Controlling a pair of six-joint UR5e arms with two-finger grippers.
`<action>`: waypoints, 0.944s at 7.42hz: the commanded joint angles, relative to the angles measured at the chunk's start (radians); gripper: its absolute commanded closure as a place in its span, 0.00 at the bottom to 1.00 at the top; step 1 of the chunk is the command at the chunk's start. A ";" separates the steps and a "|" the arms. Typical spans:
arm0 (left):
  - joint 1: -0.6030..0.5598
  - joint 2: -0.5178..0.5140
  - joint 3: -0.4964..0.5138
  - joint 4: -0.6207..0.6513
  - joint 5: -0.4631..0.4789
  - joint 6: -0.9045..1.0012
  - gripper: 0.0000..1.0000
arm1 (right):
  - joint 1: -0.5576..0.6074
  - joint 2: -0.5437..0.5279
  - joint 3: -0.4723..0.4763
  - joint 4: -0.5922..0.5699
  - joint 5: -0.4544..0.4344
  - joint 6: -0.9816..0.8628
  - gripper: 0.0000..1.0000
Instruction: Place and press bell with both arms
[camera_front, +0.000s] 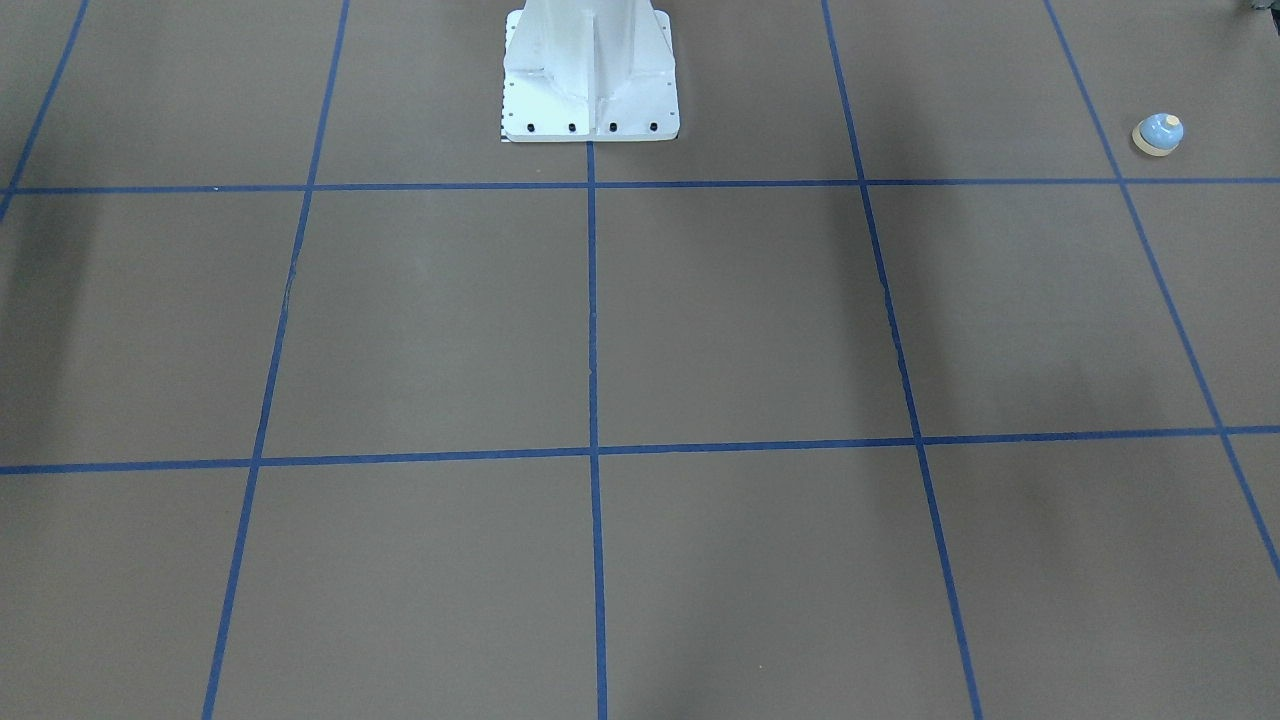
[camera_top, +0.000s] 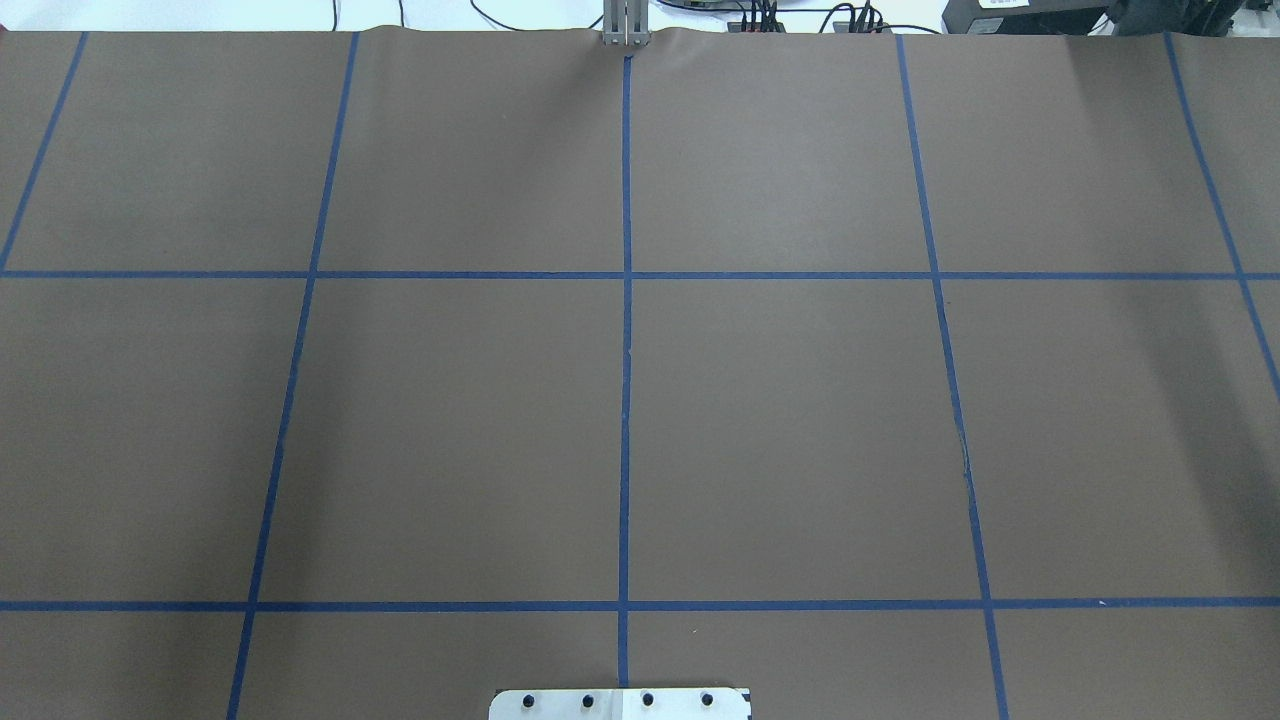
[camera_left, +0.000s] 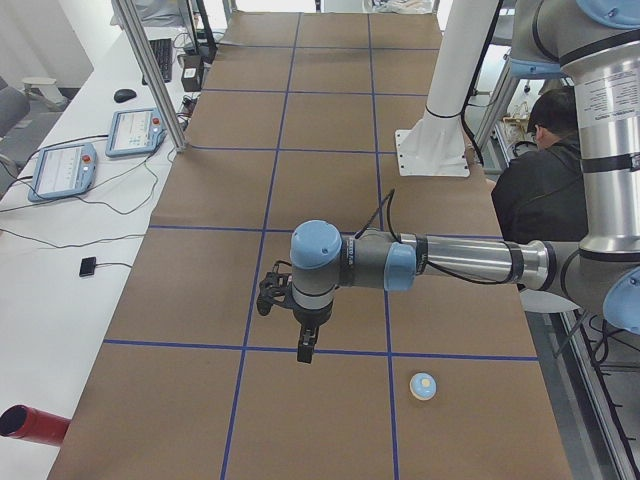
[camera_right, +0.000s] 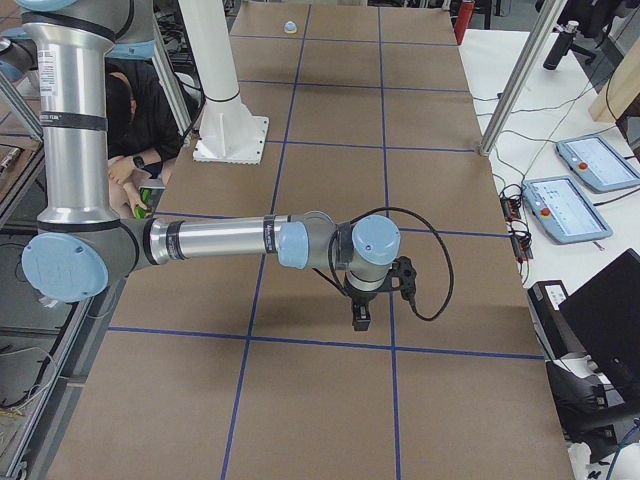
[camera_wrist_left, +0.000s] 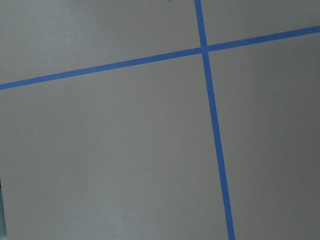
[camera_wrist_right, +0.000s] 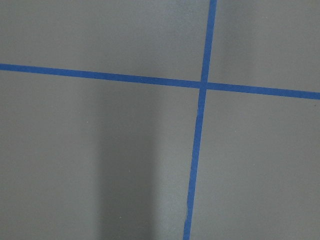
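The left gripper (camera_left: 305, 348) shows only in the left side view, its black fingers pointing down above a blue tape line (camera_left: 320, 350). From that view alone it cannot be told whether the fingers are apart or together, and nothing shows between them. The left arm (camera_left: 455, 262) runs from its blue-capped wrist to 3 o'clock, level above the table (camera_left: 200, 270).

The bell (camera_left: 423, 386) stands upright on the brown cover at about 4 o'clock from this gripper, apart from it and untouched.

The right gripper (camera_right: 361, 318) shows only in the right side view, also pointing down above the cover. Whether its fingers are apart or together cannot be told either. The right arm (camera_right: 210, 240) reaches out level from 9 o'clock. From this gripper the bell sits at the table's far end, near 12 o'clock and well apart.

In the front-facing view the bell lies at 3 o'clock from the white pedestal (camera_front: 590, 80), just above a tape line.

A seated operator (camera_left: 545, 180) is beside the pedestal.
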 joint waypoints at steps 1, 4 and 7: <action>0.000 -0.010 -0.009 -0.002 -0.008 0.001 0.00 | 0.000 0.004 -0.001 0.000 0.000 0.009 0.00; 0.003 -0.012 -0.009 -0.005 -0.011 0.001 0.00 | 0.000 0.003 0.007 0.000 0.005 0.009 0.00; 0.003 -0.027 -0.058 -0.008 -0.011 -0.005 0.00 | 0.000 0.003 0.010 -0.002 0.008 0.011 0.00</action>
